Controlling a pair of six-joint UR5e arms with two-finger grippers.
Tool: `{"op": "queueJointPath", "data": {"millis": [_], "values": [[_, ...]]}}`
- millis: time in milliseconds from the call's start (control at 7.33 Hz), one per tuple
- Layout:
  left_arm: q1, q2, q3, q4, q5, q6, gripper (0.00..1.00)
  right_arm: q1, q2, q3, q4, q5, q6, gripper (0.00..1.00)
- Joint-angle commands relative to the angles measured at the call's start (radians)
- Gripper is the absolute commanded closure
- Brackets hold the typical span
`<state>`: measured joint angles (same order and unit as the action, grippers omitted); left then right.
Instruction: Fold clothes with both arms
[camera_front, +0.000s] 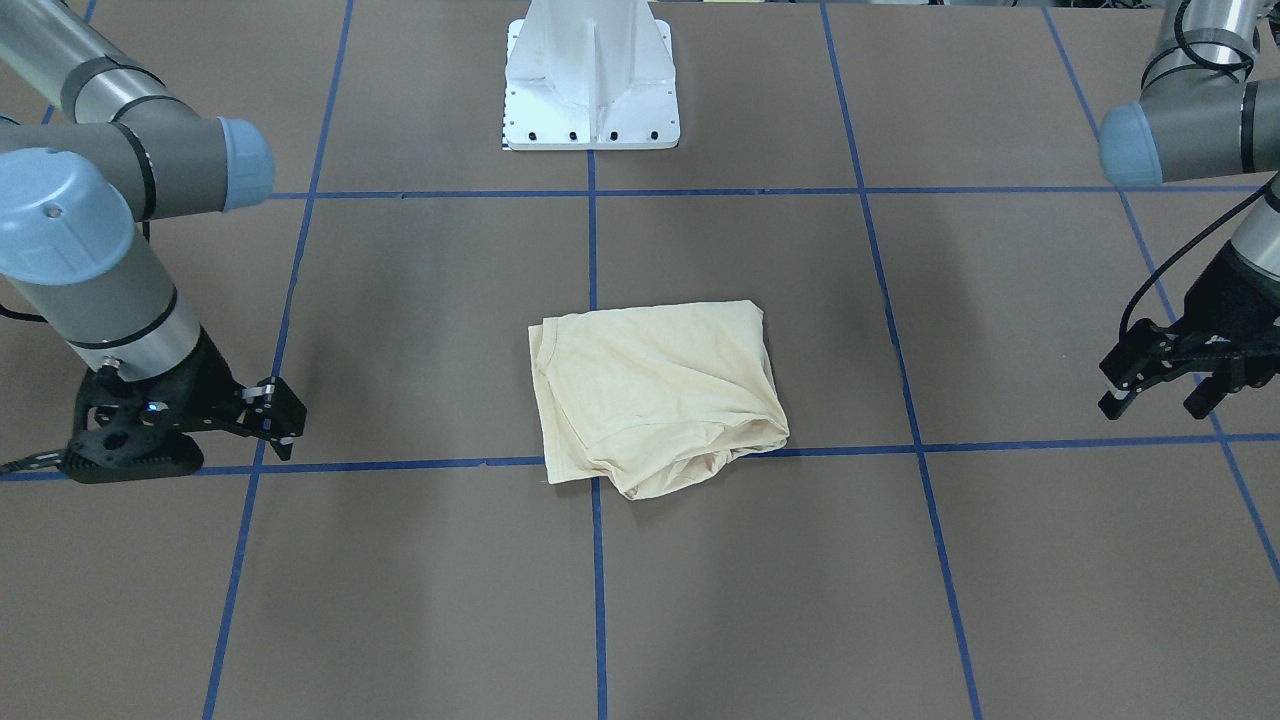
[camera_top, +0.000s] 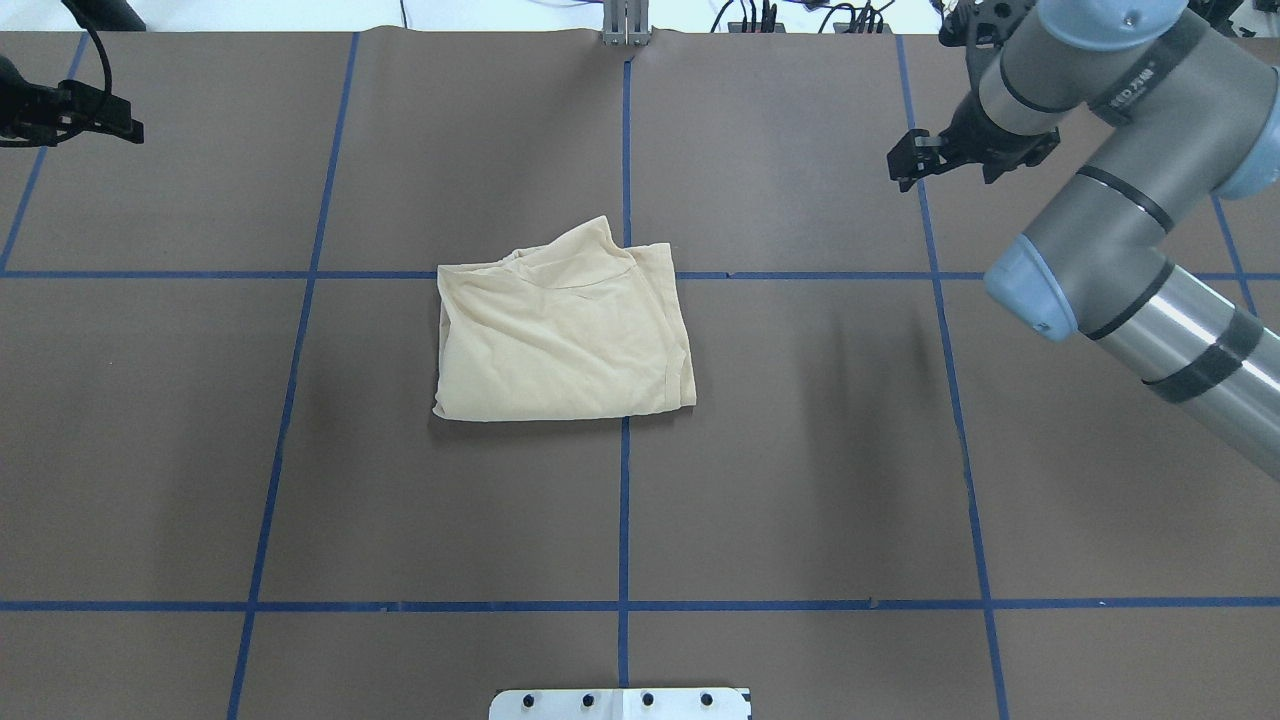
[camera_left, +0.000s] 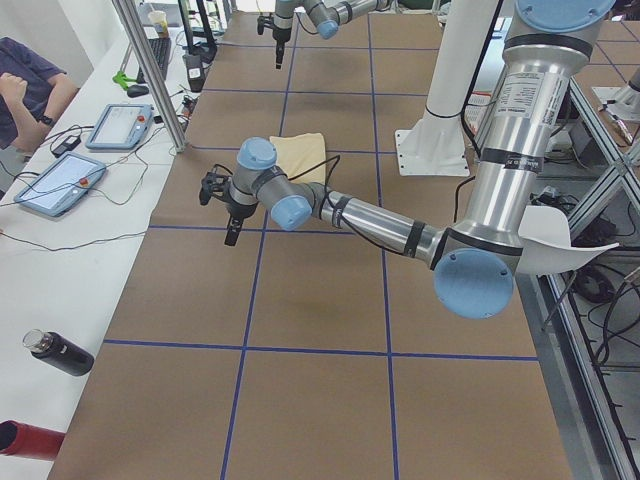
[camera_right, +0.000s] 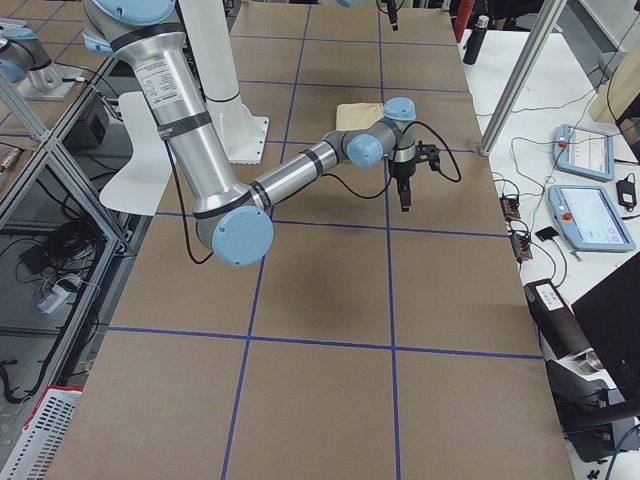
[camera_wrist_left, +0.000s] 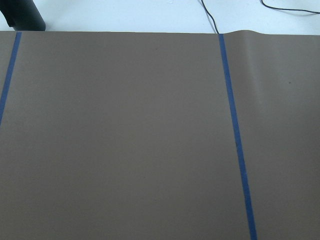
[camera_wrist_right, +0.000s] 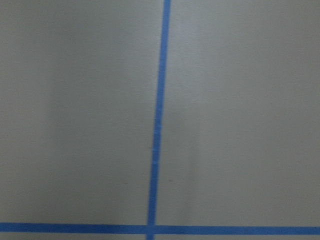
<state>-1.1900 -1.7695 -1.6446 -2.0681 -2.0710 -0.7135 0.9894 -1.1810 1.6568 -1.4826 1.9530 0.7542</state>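
Observation:
The clothes, one pale cream-yellow shirt, lie folded into a rough rectangle in the middle of the brown table, with a bunched edge on the operators' side. No print shows on the fabric. My left gripper hovers open and empty far out to the shirt's side, well apart from it. My right gripper hangs open and empty on the opposite side, equally far from the shirt. Both wrist views show bare table and blue tape.
The white pedestal base stands at the robot's edge of the table. Blue tape lines divide the surface into squares. A side bench with tablets, a black bottle and a seated person runs along the far edge.

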Motion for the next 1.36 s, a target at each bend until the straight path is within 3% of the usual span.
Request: {"op": "queueJointPath", "data": {"millis": [0, 273, 545, 682, 818, 955, 1227], "values": [[-0.011, 0.043, 0.017, 0.0, 0.009, 0.114, 0.0, 0.11, -0.086, 0.004, -0.01, 0.001, -0.098, 0.0], [-0.119, 0.035, 0.009, 0.231, 0.011, 0.442, 0.0, 0.19, -0.188, 0.014, -0.016, 0.07, -0.319, 0.0], [-0.23, 0.016, 0.015, 0.421, 0.012, 0.691, 0.0, 0.334, -0.209, 0.006, -0.114, 0.288, -0.453, 0.0], [-0.276, 0.012, 0.017, 0.495, 0.008, 0.81, 0.0, 0.404, -0.251, 0.006, -0.157, 0.376, -0.605, 0.0], [-0.295, 0.018, 0.025, 0.54, -0.039, 0.842, 0.0, 0.457, -0.303, 0.006, -0.166, 0.409, -0.686, 0.0], [-0.319, 0.042, 0.069, 0.546, -0.186, 0.844, 0.0, 0.494, -0.346, 0.003, -0.168, 0.447, -0.731, 0.0], [-0.319, 0.11, 0.086, 0.531, -0.239, 0.853, 0.0, 0.532, -0.419, -0.005, -0.162, 0.501, -0.736, 0.0]]}}
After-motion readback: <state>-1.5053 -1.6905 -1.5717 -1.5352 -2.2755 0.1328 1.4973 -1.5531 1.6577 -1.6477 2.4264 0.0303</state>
